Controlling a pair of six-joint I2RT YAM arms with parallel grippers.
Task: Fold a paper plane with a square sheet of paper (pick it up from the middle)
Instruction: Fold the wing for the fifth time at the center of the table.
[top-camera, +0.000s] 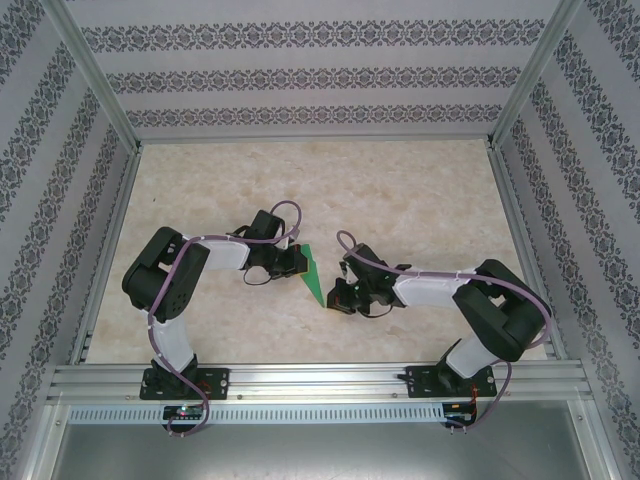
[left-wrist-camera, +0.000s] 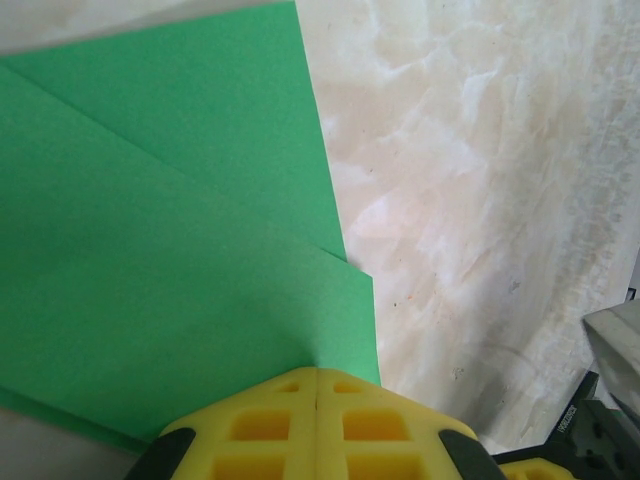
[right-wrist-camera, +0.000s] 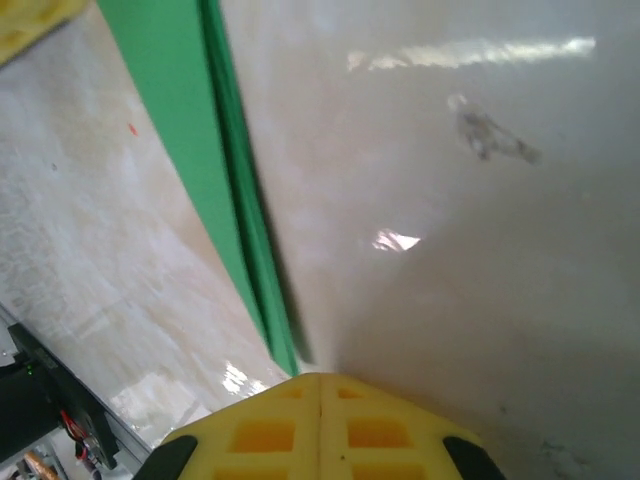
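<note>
Left wrist view first: the left tool (left-wrist-camera: 318, 374) has its two yellow fingers pressed tight together, tips sitting right on the near edge of the sheet of bright green paper (left-wrist-camera: 180, 250). The paper fans out broad and flat from those tips, with a couple of diagonal fold lines and an overlapping layer. The pale marbled table (left-wrist-camera: 480, 200) shows beside it. My read is the closed tips are there to keep the paper in place, though I can't tell if a layer is caught between them.

Right wrist view, same deal. The right tool (right-wrist-camera: 320, 380) is pressed together too, and the paper comes at it edge-on, stacked layers running straight to the fingertips. Looks like it's working the folded edge, either nipping it or flattening the crease; can't say which.

From the top view, the paper is a narrow pointed wedge near the middle of the table, sitting between the two tools and apparently touching both. So I'd call it partway folded, not a finished plane. One tool anchoring while the other handles the crease makes sense, since thin paper slides around otherwise.
</note>
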